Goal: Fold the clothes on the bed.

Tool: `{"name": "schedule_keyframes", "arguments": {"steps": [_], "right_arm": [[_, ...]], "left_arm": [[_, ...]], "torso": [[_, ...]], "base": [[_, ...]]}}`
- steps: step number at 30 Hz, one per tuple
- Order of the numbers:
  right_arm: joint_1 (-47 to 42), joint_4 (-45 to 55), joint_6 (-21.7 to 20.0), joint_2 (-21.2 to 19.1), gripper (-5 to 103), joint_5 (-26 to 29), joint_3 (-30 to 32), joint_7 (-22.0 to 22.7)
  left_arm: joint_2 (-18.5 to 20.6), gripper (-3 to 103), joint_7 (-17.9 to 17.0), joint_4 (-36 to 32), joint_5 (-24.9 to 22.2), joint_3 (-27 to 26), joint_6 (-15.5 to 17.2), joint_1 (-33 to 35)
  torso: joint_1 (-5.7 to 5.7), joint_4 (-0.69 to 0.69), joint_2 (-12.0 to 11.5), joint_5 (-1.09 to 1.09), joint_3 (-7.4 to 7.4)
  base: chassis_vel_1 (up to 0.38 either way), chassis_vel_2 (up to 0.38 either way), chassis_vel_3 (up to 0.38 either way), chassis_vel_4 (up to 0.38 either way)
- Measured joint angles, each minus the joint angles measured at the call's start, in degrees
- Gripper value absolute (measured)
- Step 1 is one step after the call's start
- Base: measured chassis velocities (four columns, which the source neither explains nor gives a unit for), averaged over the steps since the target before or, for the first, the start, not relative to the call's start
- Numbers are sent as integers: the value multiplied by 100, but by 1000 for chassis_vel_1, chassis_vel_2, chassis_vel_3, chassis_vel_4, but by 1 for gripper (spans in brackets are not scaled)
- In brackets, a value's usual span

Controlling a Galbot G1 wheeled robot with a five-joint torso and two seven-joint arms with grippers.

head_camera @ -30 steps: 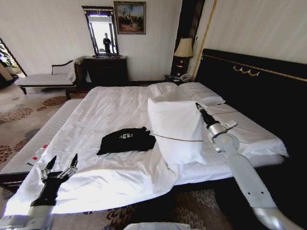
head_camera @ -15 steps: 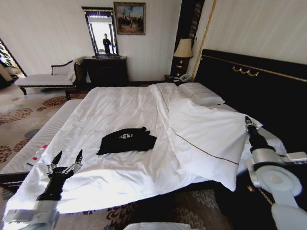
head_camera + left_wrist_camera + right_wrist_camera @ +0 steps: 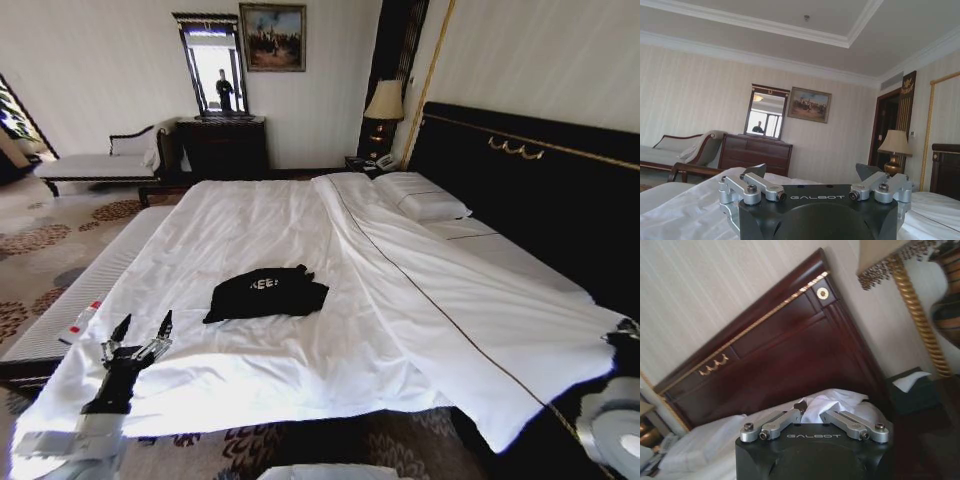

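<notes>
The clothes (image 3: 265, 292), a black T-shirt with white lettering, lie bunched in a compact heap on the white sheets of the bed (image 3: 230, 225), near its middle. My left gripper (image 3: 140, 335) hovers open over the bed's near left corner, well short of the shirt; the left wrist view shows its fingers (image 3: 752, 181) spread over the sheet with nothing between them. At the bed's right edge by the headboard, my right gripper (image 3: 626, 336) is shut on a corner of the white cover (image 3: 480, 320). That pinched white fabric (image 3: 832, 399) bunches at its fingertips in the right wrist view.
White pillows (image 3: 425, 195) lie against the tall black headboard (image 3: 530, 185). A lamp (image 3: 383, 102) stands on a nightstand beyond the bed's far corner. A pale bench (image 3: 90, 165) and dark dresser (image 3: 222, 146) line the back wall. Patterned carpet (image 3: 50, 250) lies left of the bed.
My right gripper has drawn the white cover from the bed's middle out to the right edge, so the folded flap now lies spread flat. The left gripper has barely shifted.
</notes>
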Motion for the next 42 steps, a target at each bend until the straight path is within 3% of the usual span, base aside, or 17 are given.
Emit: {"name": "schedule_keyframes", "arguments": {"steps": [5,9,15,17,19,21,23,25,27,29,31,32,33,35,37,39,42], "right_arm": [[2,-638,106,80,0,-169,-273,193],[346,-1650,369,40,0,-560,-771,50],[804,-2348,412,-13,0,-441,-1275,47],[959,-2495,377,11,-3,-413,-1455,92],[1039,-2547,328,43,7,-474,-1546,145],[1038,-2536,291,48,7,-495,-1555,166],[975,-2413,194,48,17,-494,-1523,231],[776,-2029,-7,35,27,-414,-1356,400],[672,-1762,-151,18,27,-360,-1234,490],[509,-1289,-399,-22,38,-375,-1025,628],[299,-711,-588,-77,49,-962,-766,525],[227,-514,-605,-101,49,-1261,-658,388],[227,-514,-605,-101,49,-1261,-658,388],[154,-184,-649,-156,60,-1522,-491,253],[165,285,-859,-245,71,-1397,-306,330],[175,393,-929,-261,71,-1335,-268,381],[222,903,-1240,-303,87,-1101,-147,600]], "left_arm": [[-8,100,-5,4,31,22,10,-9],[-6,100,-7,-9,59,15,11,30],[-8,100,-8,-55,85,-12,11,72],[-27,100,-8,-66,127,-11,11,85],[-54,100,-8,-74,164,-3,11,98],[-72,100,-8,-76,183,-1,9,106],[-93,100,-8,-78,207,-1,3,125],[-116,100,-8,-83,231,-5,-9,148],[-127,100,-7,-84,248,-5,-11,154],[-153,100,-7,-86,289,0,-12,154],[-187,100,-13,-94,349,19,-2,141],[-198,100,-22,-101,367,22,10,134],[-198,100,-22,-101,367,22,10,134],[-209,100,-37,-123,376,20,30,130],[-212,100,-50,-150,379,-16,40,133],[-215,100,-51,-156,379,-25,40,137],[-249,100,-52,-182,399,-45,25,197]], "torso": [[0,0,0,-1,0],[0,-10,0,-1,0],[-2,-15,1,-3,-1],[-2,-10,1,-3,-1],[-2,-7,0,-2,-1],[-1,-6,1,-3,0],[-1,-7,0,-1,-1],[-2,-7,1,-1,-1],[-2,-8,1,-1,-1],[-2,-7,1,-3,-1],[-2,-6,1,-3,-1],[-1,-7,1,-3,-1],[-1,-7,1,-3,-1],[-2,-8,1,-3,-1],[-2,-6,1,-3,-1],[-2,-6,1,-3,-1],[-1,-6,1,-3,-1]], "base": [[0,0,0,0],[0,0,0,0],[0,0,0,0],[0,0,0,0],[0,0,0,0],[0,0,0,0],[0,0,0,0],[0,0,0,0],[0,0,0,0],[0,0,0,0],[0,0,0,0],[0,0,0,0],[0,0,0,0],[0,0,0,0],[0,0,0,0],[0,0,0,0],[0,0,0,0]]}}
